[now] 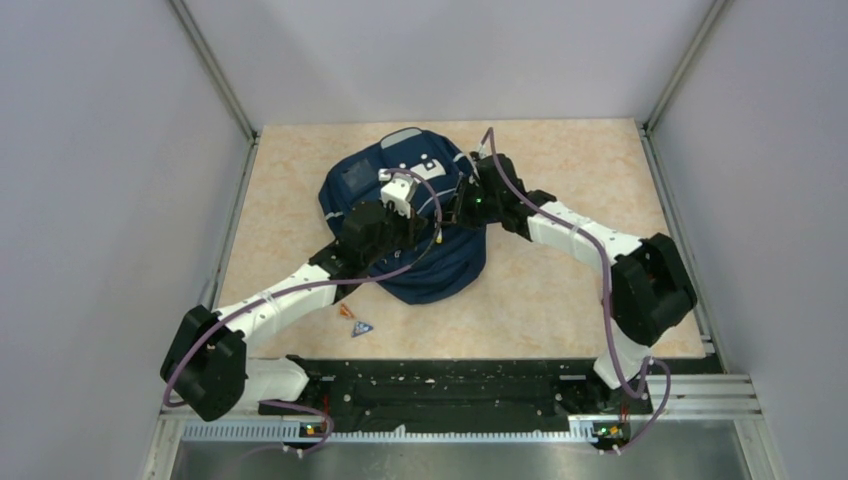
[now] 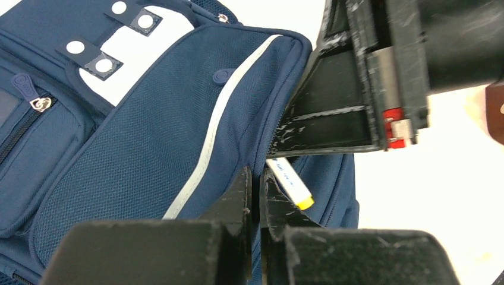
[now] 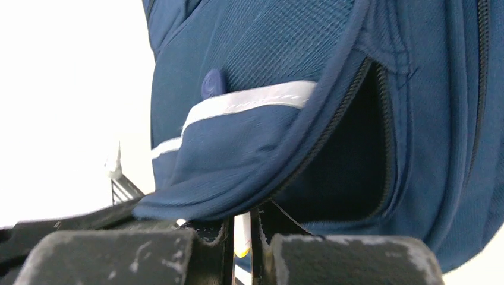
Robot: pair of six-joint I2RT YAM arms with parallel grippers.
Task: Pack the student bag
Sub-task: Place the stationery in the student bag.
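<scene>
The navy student bag [image 1: 440, 275] lies in the middle of the table, front pockets up. My left gripper [image 1: 432, 222] is shut on the fabric edge of a front pocket; the wrist view shows blue cloth pinched between the jaws of the left gripper [image 2: 257, 178]. My right gripper [image 1: 462, 205] is shut on a white pen with a yellow end [image 3: 242, 234], right at the unzipped pocket opening [image 3: 356, 166]. In the left wrist view the pen [image 2: 289, 183] pokes out beside the pocket rim, under the right gripper's body [image 2: 356, 89].
Two small triangular pieces, one orange [image 1: 347, 311] and one blue [image 1: 361, 328], lie on the table near the left arm. Grey walls enclose the table on three sides. The black base rail [image 1: 450, 385] runs along the near edge.
</scene>
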